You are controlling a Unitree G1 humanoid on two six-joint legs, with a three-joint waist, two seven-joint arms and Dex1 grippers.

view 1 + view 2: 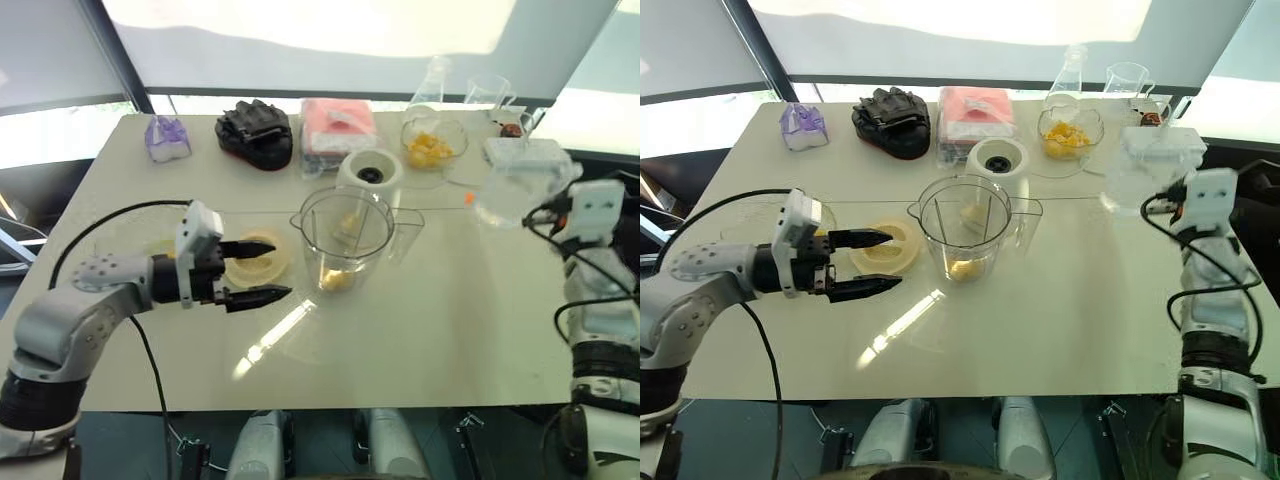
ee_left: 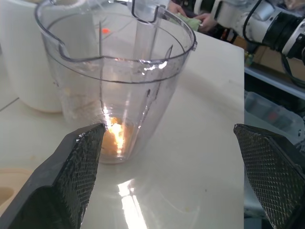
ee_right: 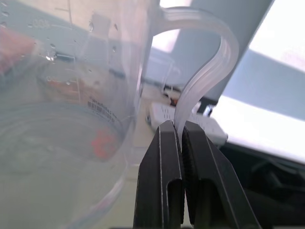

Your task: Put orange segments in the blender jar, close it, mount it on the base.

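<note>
The clear blender jar (image 1: 345, 238) stands upright and uncovered mid-table, with a few orange segments (image 1: 338, 282) at its bottom. Just left of it my left gripper (image 1: 280, 268) hovers open, fingers pointing at the jar, over a round pale-yellow lid (image 1: 885, 250). In the left wrist view the jar (image 2: 119, 81) sits ahead between the spread fingers (image 2: 71, 176). The white blender base (image 1: 370, 172) stands behind the jar. A glass bowl of orange segments (image 1: 432, 145) is at the back right. My right gripper (image 3: 180, 131) is shut on the handle of a clear jug (image 1: 512, 190), held above the table's right side.
Along the far edge lie a purple object (image 1: 167, 137), a black glove-like item (image 1: 255, 132), a pink pack (image 1: 338, 125), a glass flask (image 1: 430, 85), a beaker (image 1: 487, 95) and a white device (image 1: 525, 152). The near half of the table (image 1: 420, 350) is bare.
</note>
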